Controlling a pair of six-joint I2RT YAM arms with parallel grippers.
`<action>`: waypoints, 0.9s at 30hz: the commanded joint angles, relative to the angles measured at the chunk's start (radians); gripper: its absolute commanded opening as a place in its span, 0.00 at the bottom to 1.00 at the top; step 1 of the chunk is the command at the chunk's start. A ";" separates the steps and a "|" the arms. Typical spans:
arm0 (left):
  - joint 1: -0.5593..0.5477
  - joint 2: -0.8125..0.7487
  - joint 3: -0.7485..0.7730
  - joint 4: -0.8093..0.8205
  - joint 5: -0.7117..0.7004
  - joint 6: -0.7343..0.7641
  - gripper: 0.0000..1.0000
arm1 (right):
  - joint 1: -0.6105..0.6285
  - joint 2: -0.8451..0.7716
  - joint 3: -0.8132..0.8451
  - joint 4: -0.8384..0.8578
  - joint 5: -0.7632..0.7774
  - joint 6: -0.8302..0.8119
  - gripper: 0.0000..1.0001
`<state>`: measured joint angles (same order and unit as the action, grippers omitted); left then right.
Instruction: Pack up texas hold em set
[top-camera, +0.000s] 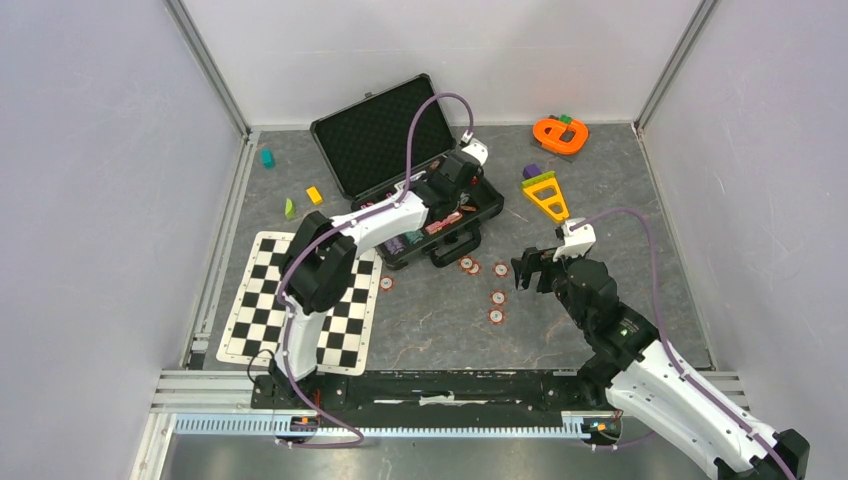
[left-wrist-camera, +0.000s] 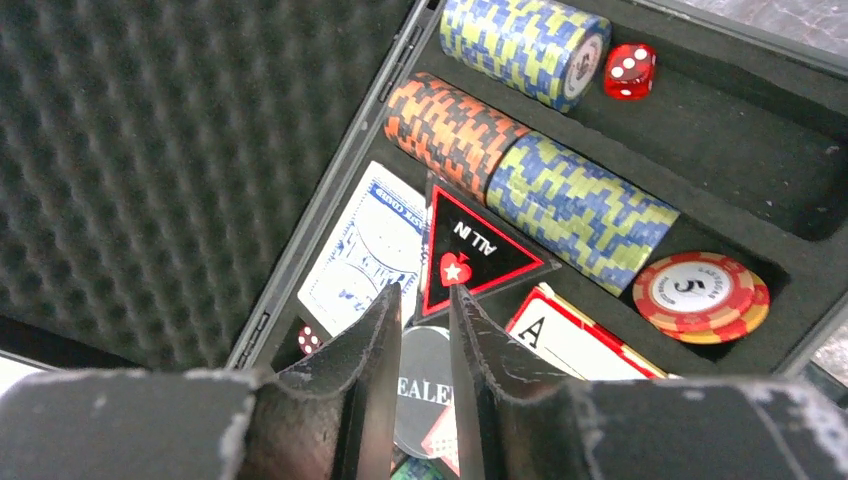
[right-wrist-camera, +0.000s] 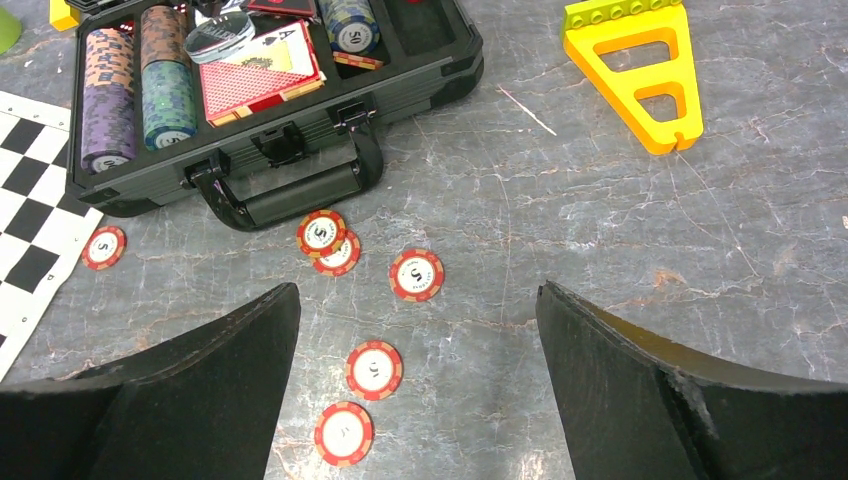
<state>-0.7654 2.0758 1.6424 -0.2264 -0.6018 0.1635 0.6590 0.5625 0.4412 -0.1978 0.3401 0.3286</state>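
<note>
The black briefcase (top-camera: 375, 135) lies open at the back of the table, its foam lid (left-wrist-camera: 150, 150) raised. My left gripper (left-wrist-camera: 424, 292) hangs inside the tray, open by a narrow gap with nothing between its fingers. Under it lie a silver dealer button (left-wrist-camera: 425, 390) and a black all-in triangle (left-wrist-camera: 475, 250). Nearby are card decks (left-wrist-camera: 570, 340), coloured chip stacks (left-wrist-camera: 575, 210), a red die (left-wrist-camera: 630, 70) and a red-white chip (left-wrist-camera: 700, 295). Several red-white chips (right-wrist-camera: 374, 369) lie loose on the table in front of the case handle (right-wrist-camera: 300, 195). My right gripper (right-wrist-camera: 417, 290) hovers wide open above them.
A black-white checkered mat (top-camera: 250, 310) lies at the left, with one chip (top-camera: 386, 283) by its edge. A yellow triangular toy (top-camera: 546, 195) and an orange toy (top-camera: 560, 133) sit at the back right. Small coloured blocks (top-camera: 314, 195) lie left of the case.
</note>
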 joint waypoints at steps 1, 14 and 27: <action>-0.015 -0.085 -0.039 0.021 0.027 -0.085 0.31 | 0.002 0.010 0.043 0.020 -0.013 0.009 0.93; -0.014 -0.112 0.003 -0.155 0.492 -0.021 0.04 | 0.002 0.107 0.087 -0.022 -0.049 0.024 0.85; -0.014 0.047 0.183 -0.312 0.536 0.031 0.02 | 0.002 0.093 0.085 -0.033 -0.020 0.018 0.85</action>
<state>-0.7765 2.0857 1.7523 -0.4656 -0.1017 0.1410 0.6594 0.6636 0.4847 -0.2497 0.2981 0.3439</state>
